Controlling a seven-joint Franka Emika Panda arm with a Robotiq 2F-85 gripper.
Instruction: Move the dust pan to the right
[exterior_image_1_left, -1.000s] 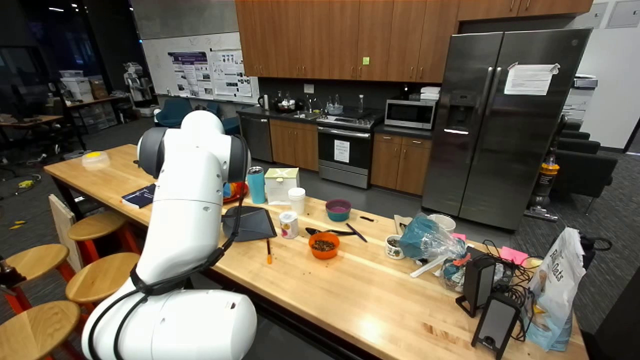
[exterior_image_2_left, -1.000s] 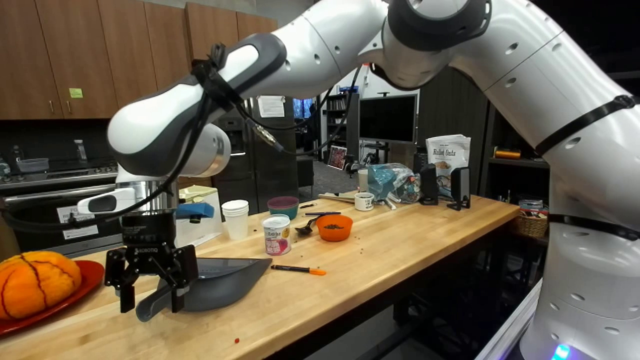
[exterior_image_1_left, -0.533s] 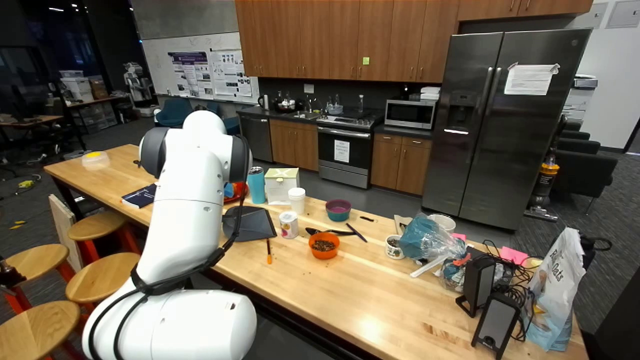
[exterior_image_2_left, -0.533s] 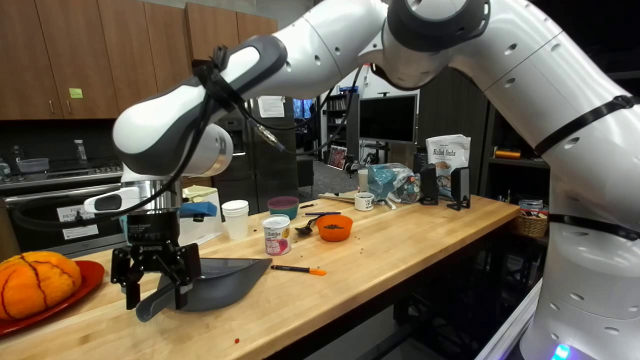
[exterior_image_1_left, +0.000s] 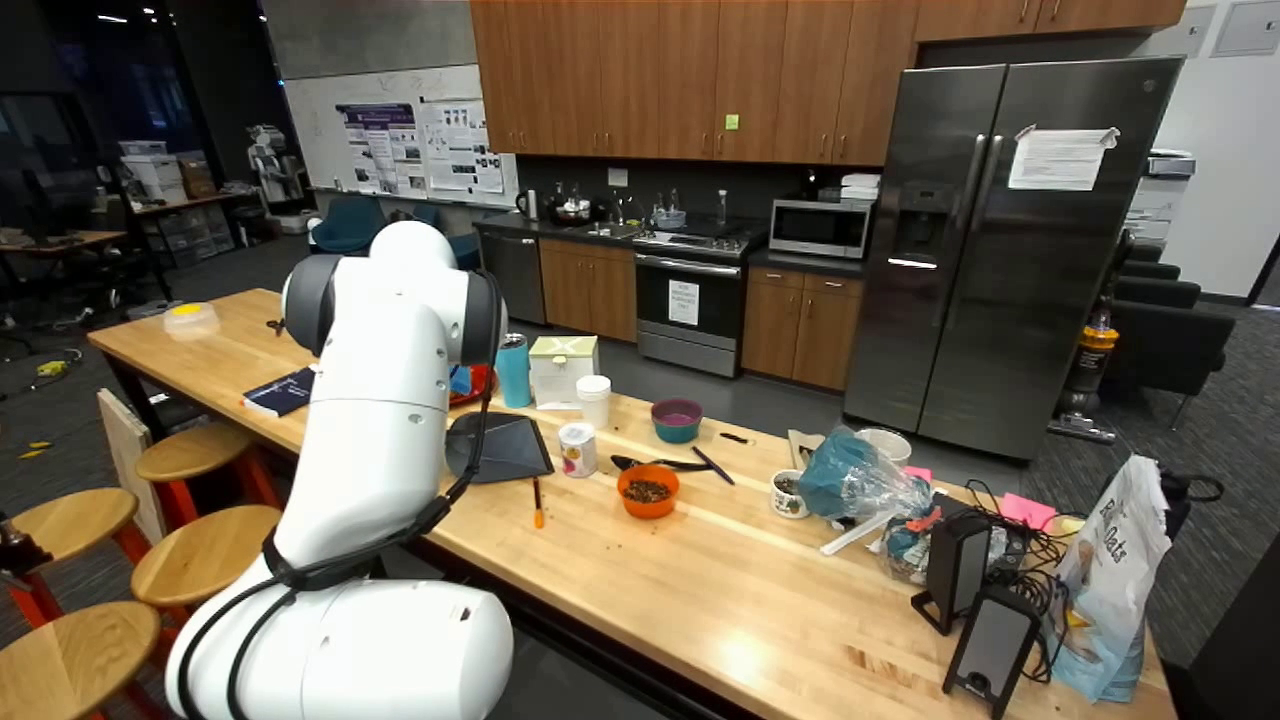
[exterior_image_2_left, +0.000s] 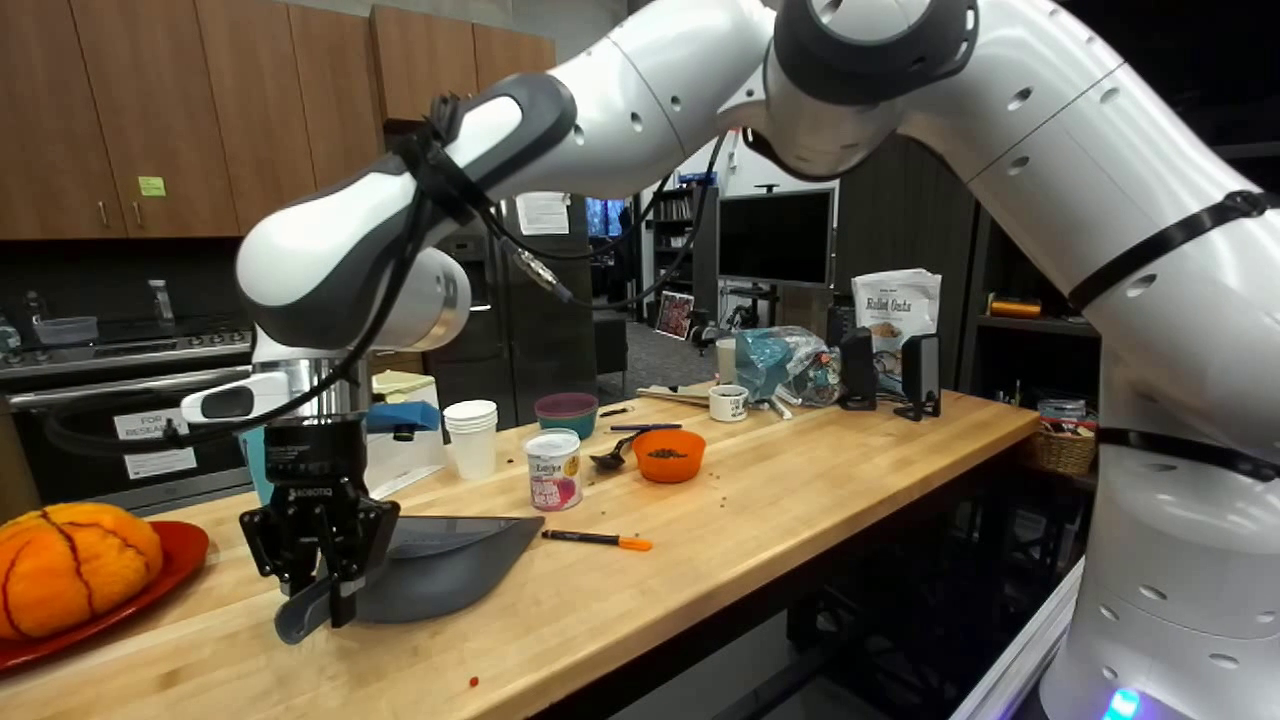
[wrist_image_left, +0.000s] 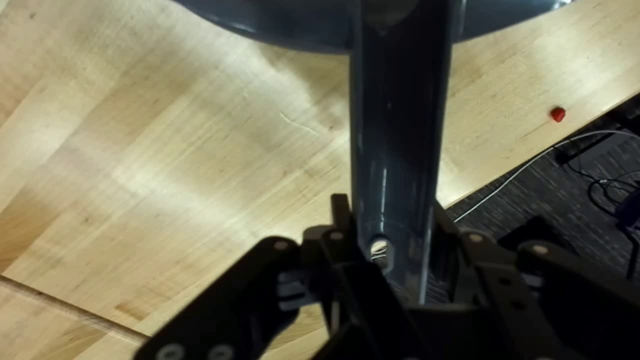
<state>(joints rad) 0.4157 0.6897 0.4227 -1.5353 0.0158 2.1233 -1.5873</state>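
Observation:
The dark grey-blue dust pan (exterior_image_2_left: 450, 572) lies flat on the wooden table, its handle pointing toward the red plate. In an exterior view the scoop of the dust pan (exterior_image_1_left: 512, 447) shows partly behind a cable of the arm. My gripper (exterior_image_2_left: 322, 598) points down over the handle, one finger on each side. The wrist view shows the handle (wrist_image_left: 400, 115) running between the fingers of the gripper (wrist_image_left: 392, 207), which are drawn in close against its sides. The arm hides the gripper in an exterior view.
An orange marker (exterior_image_2_left: 597, 540) lies just off the scoop, with a printed can (exterior_image_2_left: 553, 470) behind it. Further along are an orange bowl (exterior_image_2_left: 669, 456) and white cups (exterior_image_2_left: 470, 440). A pumpkin (exterior_image_2_left: 78, 568) sits on a red plate (exterior_image_2_left: 185, 560) on the handle's side.
My gripper has shifted slightly toward the scoop, and its fingers have come together from wide apart onto the handle. The dust pan shows no clear movement.

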